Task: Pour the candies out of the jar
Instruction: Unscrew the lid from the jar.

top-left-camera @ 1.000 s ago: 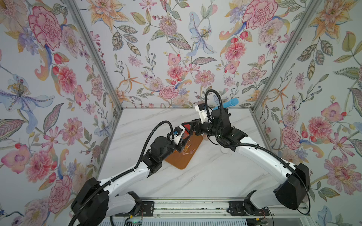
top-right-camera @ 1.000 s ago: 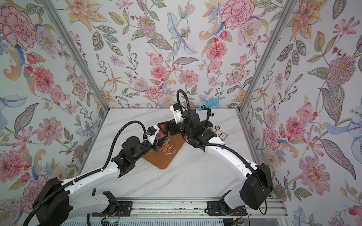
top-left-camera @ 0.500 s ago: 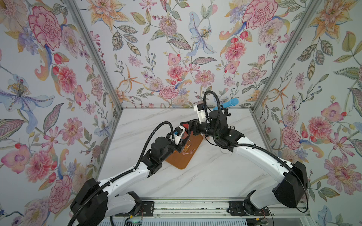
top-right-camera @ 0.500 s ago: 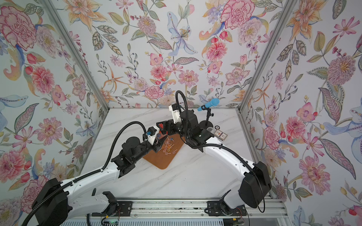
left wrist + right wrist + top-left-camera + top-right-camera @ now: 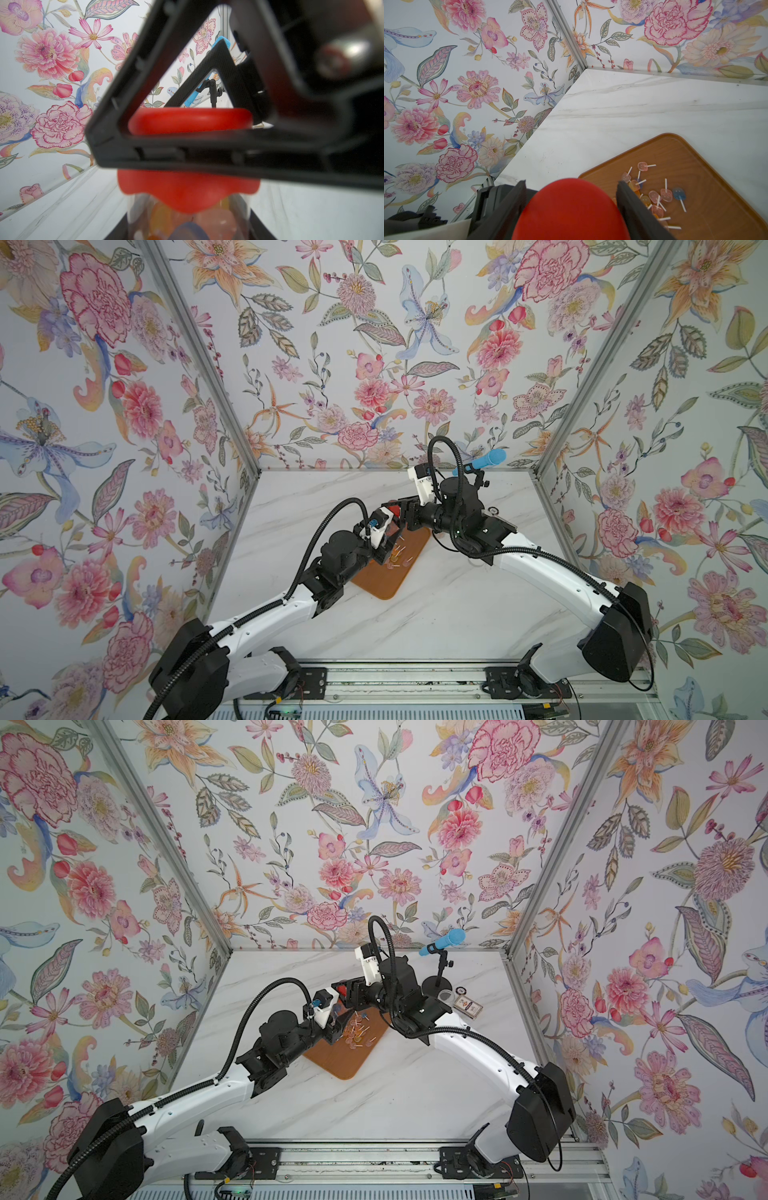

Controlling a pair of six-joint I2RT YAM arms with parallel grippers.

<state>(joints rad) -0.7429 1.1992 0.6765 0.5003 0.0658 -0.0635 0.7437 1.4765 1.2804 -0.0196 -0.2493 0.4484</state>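
My left gripper [image 5: 333,1032] was clamped on the clear jar [image 5: 187,220] at the edge of the wooden tray [image 5: 716,166]. The right gripper [image 5: 571,182] had its jaws pressed to either side of the jar's red lid [image 5: 187,187]. A scatter of lollipop candies [image 5: 654,195] lay on the tray, and more showed through the jar's wall. I judged the step in hand to be getting the lid off. The next move called for a firm hold from the left and a twist or straight lift from the right. Only then could the jar be tipped over the tray.
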